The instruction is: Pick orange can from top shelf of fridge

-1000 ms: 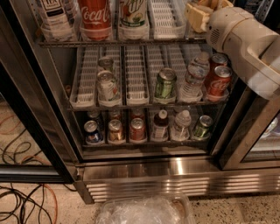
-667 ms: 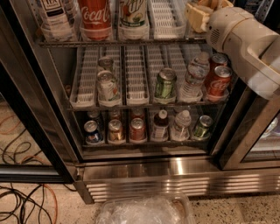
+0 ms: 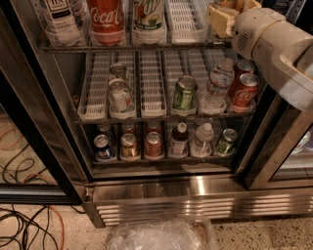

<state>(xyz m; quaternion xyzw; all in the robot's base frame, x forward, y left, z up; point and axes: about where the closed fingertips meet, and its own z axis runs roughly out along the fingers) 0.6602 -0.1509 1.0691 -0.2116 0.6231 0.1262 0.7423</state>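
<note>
The fridge (image 3: pixel 161 193) stands open in front of me with three wire racks of drinks. The top shelf (image 3: pixel 188 22) holds a white bottle (image 3: pixel 61 17), a red Coca-Cola can (image 3: pixel 106 17) and a white-green can (image 3: pixel 148 14) in white lane trays. My gripper (image 3: pixel 221 18) reaches into the right end of the top shelf, at the end of the white arm (image 3: pixel 276 46). A tan-orange shape (image 3: pixel 234 4) shows at the frame's top edge right by the gripper. I cannot tell if it is the orange can or if it is held.
The middle rack holds a silver can (image 3: pixel 119 95), a green can (image 3: pixel 185 93), a water bottle (image 3: pixel 215 88) and red Coca-Cola cans (image 3: pixel 242 92). The lowest rack holds several cans and bottles. The black door frame (image 3: pixel 44 146) stands left. Cables (image 3: pixel 24 229) lie on the floor. A clear plastic tub (image 3: pixel 161 234) sits below.
</note>
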